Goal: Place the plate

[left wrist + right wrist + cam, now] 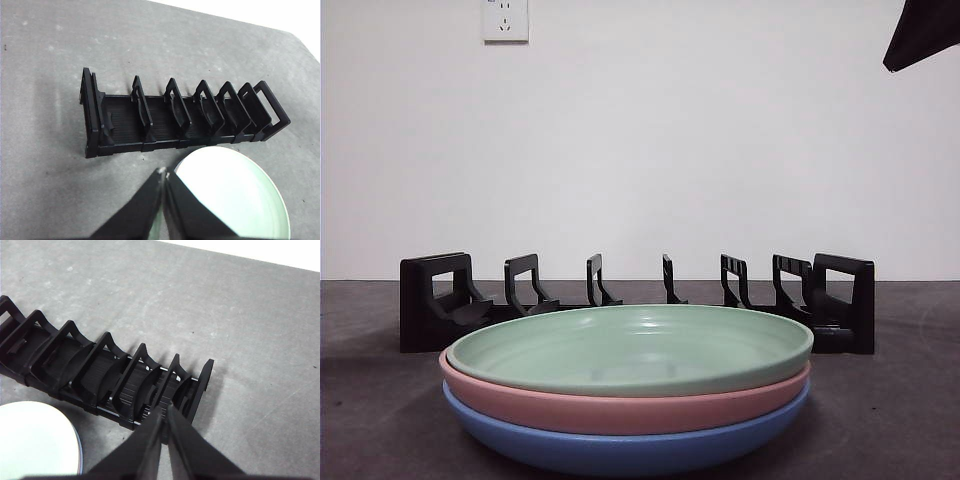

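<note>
Three plates are stacked in the front view: a green plate point(630, 348) on top, a pink plate point(620, 408) under it, a blue plate point(620, 448) at the bottom. Behind them stands an empty black plate rack point(635, 300) with several dividers. My left gripper point(164, 172) is shut and empty, hovering above the green plate's point(235, 195) rim, near the rack point(175, 115). My right gripper point(164, 407) is shut and empty, high above the rack's point(100, 370) end; the plate stack point(35, 440) shows pale in that view's corner.
A dark grey table point(900, 400) bears everything. A white wall with a power outlet point(505, 20) stands behind. A black arm tip point(920, 35) shows at the top right corner of the front view.
</note>
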### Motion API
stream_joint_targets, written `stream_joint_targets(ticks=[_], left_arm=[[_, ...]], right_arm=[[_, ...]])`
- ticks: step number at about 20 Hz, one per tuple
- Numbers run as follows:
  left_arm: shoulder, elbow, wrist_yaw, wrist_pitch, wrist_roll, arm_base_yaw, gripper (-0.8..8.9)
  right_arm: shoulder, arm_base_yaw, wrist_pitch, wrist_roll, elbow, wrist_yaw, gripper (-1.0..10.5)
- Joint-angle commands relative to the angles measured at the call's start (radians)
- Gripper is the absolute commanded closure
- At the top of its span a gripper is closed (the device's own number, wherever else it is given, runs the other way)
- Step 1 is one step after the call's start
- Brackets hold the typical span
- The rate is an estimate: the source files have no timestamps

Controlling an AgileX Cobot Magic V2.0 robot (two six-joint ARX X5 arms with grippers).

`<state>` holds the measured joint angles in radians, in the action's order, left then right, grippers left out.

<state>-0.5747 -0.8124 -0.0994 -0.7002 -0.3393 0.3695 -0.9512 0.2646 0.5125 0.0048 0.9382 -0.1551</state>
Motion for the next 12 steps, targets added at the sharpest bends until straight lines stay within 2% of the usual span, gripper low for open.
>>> stream_joint_targets(ticks=[1, 3, 5, 9, 12], left_arm=[[0.016, -0.011, 0.015, 0.023, 0.153, 0.002, 8.06], [0.095, 0.068, 0.016, 0.11, 0.292, -0.026, 8.06], [0.188, 0.216, 0.016, 0.254, 0.364, -0.105, 8.06], [0.359, 0.526, 0.017, 0.483, 0.399, -0.275, 8.06], [0.474, 0.661, 0.017, 0.546, 0.4, -0.305, 8.06]], right_arm=[[-0.004, 0.002, -0.011, 0.009, 0.008, 0.002, 9.3], [-0.004, 0.002, -0.011, 0.009, 0.008, 0.002, 9.3], [-0.004, 0.002, -0.011, 0.009, 0.008, 0.002, 9.3], [-0.004, 0.002, -0.011, 0.009, 0.008, 0.001, 9.3], [-0.004, 0.002, -0.011, 0.009, 0.008, 0.002, 9.3]])
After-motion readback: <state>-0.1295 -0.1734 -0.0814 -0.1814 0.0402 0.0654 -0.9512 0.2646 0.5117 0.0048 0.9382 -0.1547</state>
